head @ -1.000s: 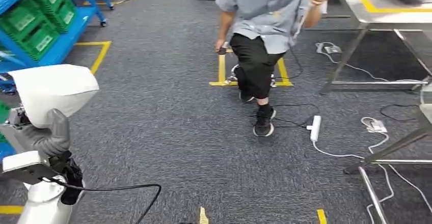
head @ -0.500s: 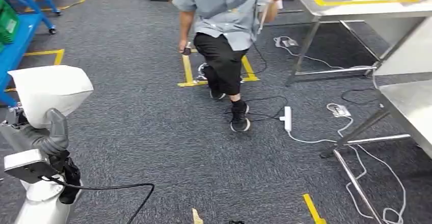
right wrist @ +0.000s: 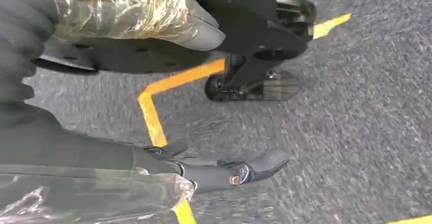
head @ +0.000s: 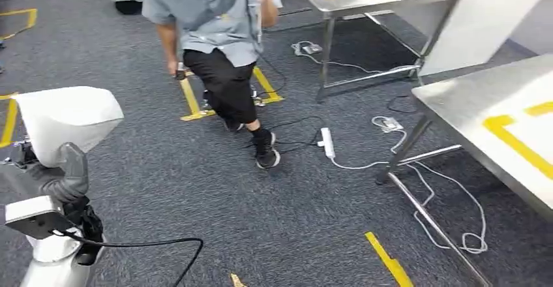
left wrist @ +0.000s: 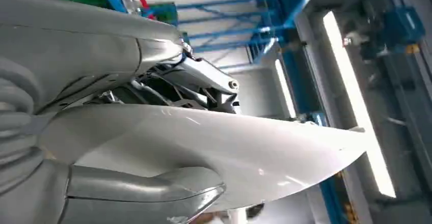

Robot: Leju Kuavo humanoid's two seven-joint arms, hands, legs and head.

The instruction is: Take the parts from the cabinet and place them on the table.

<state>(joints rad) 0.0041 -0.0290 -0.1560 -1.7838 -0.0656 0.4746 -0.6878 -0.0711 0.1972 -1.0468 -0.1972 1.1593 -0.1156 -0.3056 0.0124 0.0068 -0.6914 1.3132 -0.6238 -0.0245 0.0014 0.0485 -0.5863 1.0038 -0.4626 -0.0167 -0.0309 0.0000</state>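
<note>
While the left hand (head: 62, 173) holds a white curved part (head: 68, 120) with its thumb and fingers pressed against it, the carry is only partly done: the part is out of the cabinet, well apart from the steel surface (head: 495, 120) with yellow tape. Setting it down is left. The right hand (right wrist: 224, 173) hangs over carpet, fingers apart, holding nothing. No writing can be read.
</note>
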